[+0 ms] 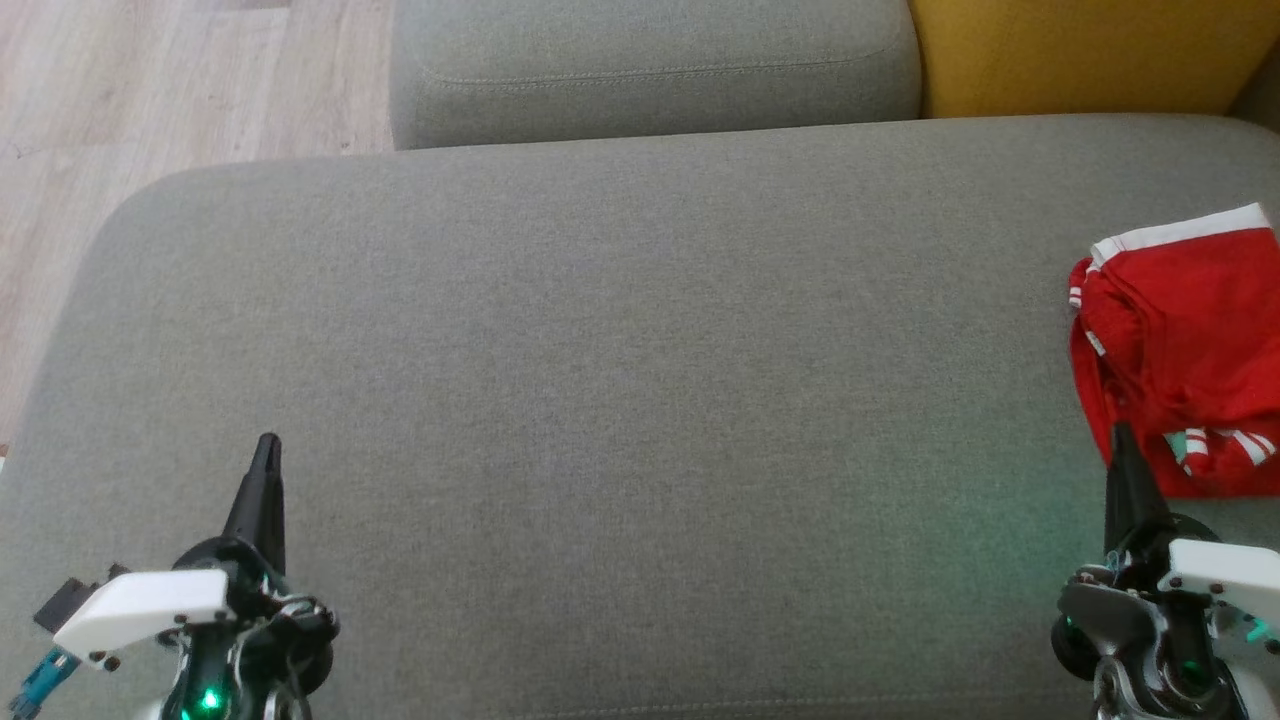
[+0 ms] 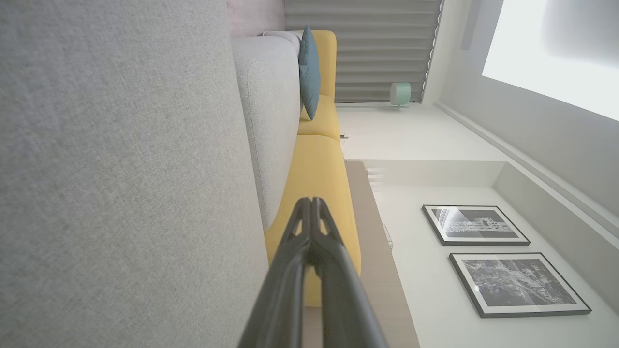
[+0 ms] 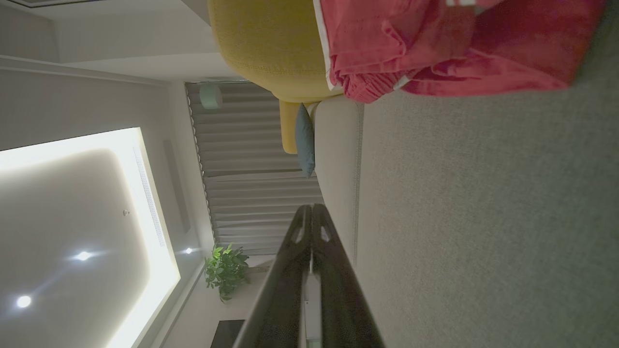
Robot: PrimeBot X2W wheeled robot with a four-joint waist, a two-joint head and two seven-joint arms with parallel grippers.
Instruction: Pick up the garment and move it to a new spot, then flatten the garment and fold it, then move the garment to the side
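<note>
Plainly, we have our left gripper (image 1: 268,442) and right gripper (image 1: 1120,432) both pinched shut on nothing, low over the grey seat (image 1: 620,400). The red garment (image 1: 1180,340) lies in a loose, partly doubled heap at the seat's right edge, near the right gripper's tips. That fits a heap waiting to be lifted, or one already folded and set aside; we cannot tell which. A yellow cushion (image 1: 1080,50) sits behind it, with bare seat around it.
</note>
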